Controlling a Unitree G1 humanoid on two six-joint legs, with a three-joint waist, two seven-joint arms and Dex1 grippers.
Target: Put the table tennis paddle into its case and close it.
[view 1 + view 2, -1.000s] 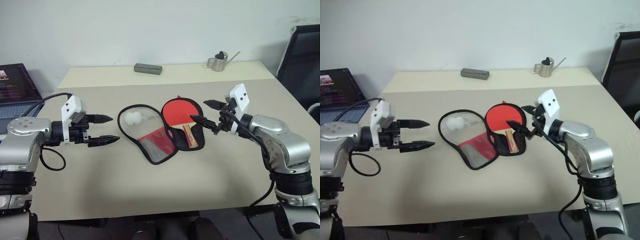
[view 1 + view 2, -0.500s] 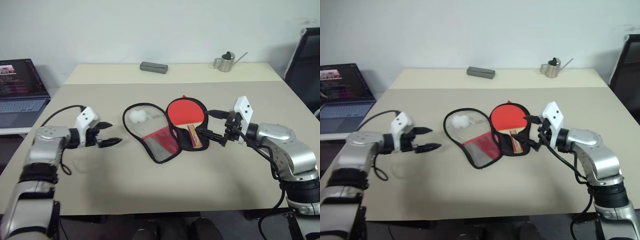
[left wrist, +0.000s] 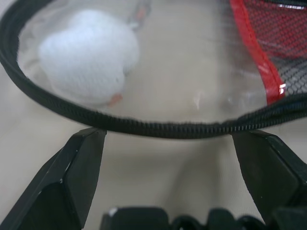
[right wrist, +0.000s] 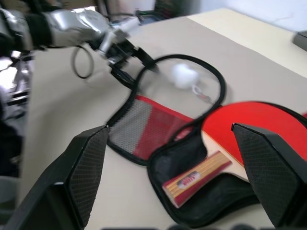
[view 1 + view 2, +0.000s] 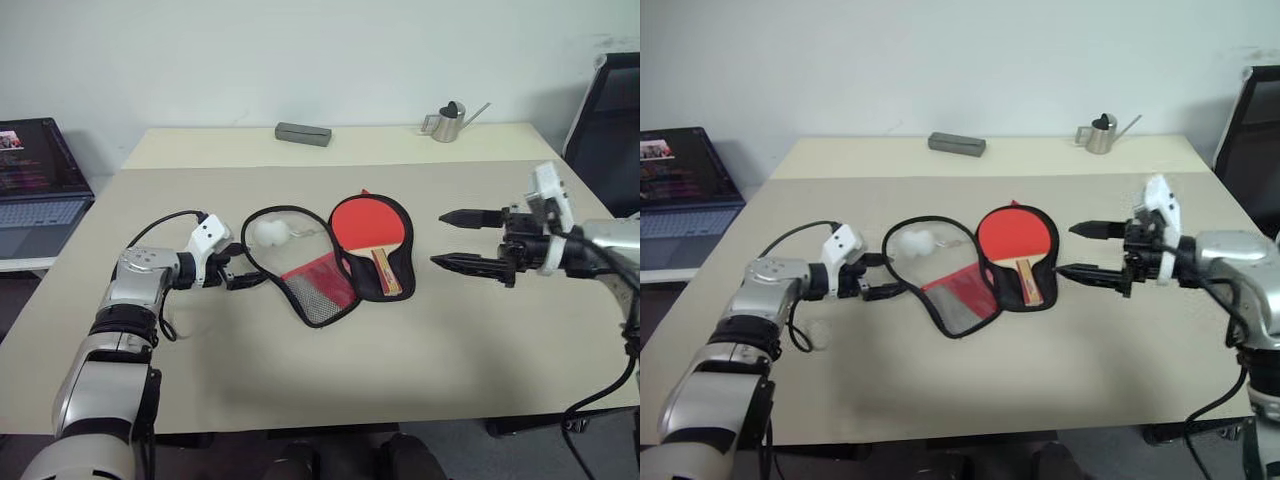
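Two grippers flank an unzipped case (image 5: 325, 262) lying flat in the middle of a beige table (image 5: 330, 370). One half of the case, lined in black, holds the table tennis paddle (image 5: 368, 228): its red face lies up, toward the far side of the table, and its wooden handle points toward the near edge, resting inside the black half. The other half is folded out to the robot's left, a clear panel ringed by a black zipper with a red and black mesh section at its near end. A white pom-pom (image 5: 265, 232) sits on the clear panel.

The left gripper (image 5: 240, 266) is low at the table, at the outer zipper edge of the folded-out half; its jaws are spread, and in the left wrist view the zipper runs across just ahead of the two black fingers (image 3: 72, 177), with nothing pinched between them. The right gripper (image 5: 452, 238) hovers above the table, apart from the case on its right side, pointing toward it with jaws spread wide and empty.

Farther back lie a grey rectangular box (image 5: 302, 134) and a small metal watering can (image 5: 445, 123). An open laptop (image 5: 35, 180) stands to the left, off the table.
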